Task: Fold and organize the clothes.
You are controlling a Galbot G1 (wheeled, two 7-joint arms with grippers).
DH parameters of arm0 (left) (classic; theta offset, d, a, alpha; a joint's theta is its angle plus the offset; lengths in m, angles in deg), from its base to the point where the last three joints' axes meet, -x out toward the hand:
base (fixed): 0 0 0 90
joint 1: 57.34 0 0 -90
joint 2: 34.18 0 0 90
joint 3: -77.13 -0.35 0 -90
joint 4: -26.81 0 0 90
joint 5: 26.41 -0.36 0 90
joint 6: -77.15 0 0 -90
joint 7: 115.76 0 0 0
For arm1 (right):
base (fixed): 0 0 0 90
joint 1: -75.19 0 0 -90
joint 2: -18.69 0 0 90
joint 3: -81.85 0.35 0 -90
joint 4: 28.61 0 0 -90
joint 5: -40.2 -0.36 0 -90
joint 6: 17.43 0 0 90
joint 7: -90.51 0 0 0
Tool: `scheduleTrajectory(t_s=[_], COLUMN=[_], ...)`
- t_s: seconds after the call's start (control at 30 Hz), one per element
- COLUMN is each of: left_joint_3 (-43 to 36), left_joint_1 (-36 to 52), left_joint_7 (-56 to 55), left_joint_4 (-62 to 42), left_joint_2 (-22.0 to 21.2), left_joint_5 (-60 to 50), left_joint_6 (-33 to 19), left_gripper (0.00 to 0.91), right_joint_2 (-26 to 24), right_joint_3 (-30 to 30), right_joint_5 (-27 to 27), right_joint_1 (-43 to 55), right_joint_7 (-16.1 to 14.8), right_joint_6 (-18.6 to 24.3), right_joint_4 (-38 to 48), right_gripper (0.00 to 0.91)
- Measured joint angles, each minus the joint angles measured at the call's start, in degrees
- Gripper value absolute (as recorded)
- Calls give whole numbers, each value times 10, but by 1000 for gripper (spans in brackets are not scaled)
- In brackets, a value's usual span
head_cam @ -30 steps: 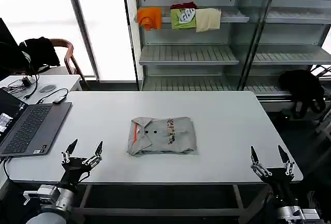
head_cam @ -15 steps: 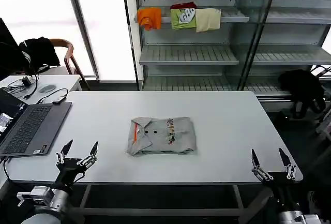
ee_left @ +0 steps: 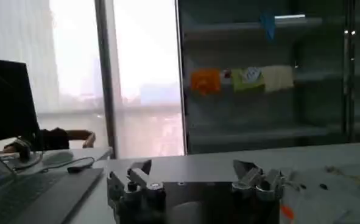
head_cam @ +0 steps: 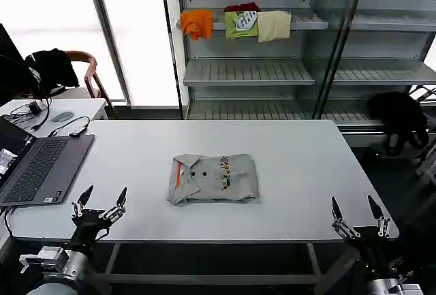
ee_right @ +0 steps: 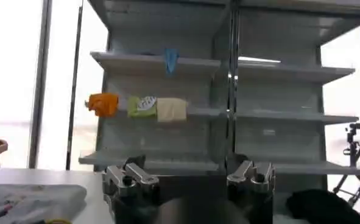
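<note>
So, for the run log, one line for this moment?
shirt: folded, table centre | left pincer: open, near edge | right pincer: open, near edge

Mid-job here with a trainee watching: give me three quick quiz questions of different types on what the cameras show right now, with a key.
1. True or false: the grey shirt lies folded at the middle of the white table.
2. Multiple choice: the laptop sits on the table's A) left side, B) right side, C) far edge centre.
3. Short answer: what are the left gripper and the right gripper holding?

Key:
1. True; it is a compact rectangle with the orange inner collar showing.
2. A.
3. Nothing; both hang at the table's near edge with fingers open, apart from the shirt.
</note>
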Motion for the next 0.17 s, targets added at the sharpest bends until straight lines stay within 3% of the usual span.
scheduleTrajectory(t_s=[0.17], left_joint_3=[3], left_joint_1=[-1], left_joint_7=[1], left_joint_4=[0], left_joint_2=[1], left_joint_5=[0], left_joint_6=[-1], left_gripper=[907], right_joint_2=[0], right_joint_3=[0], right_joint_5=[0], right_joint_1=[0], right_joint_7=[-1], right_joint_6=[1], right_joint_4=[1], right_gripper=[907])
